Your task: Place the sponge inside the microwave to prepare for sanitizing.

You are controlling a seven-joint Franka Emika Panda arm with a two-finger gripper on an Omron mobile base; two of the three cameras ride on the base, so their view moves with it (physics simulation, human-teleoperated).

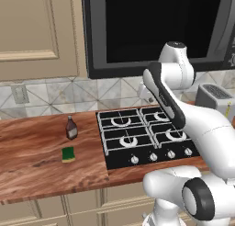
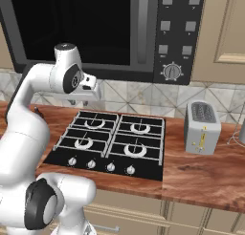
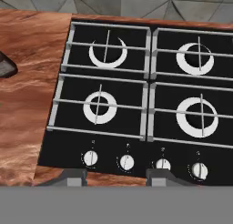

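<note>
One sponge [image 1: 68, 154], a small block with a green top over a yellow bottom layer, lies flat on the wooden worktop [image 1: 32, 161] left of the black stove [image 1: 147, 138], just in front of a small brown bottle [image 1: 71, 127]. Its long axis runs roughly front to back across the worktop. Overhead, the black microwave [image 1: 160, 27] has its dark door closed. Above the stove, the tool [image 3: 116, 176] is open and empty.
</note>
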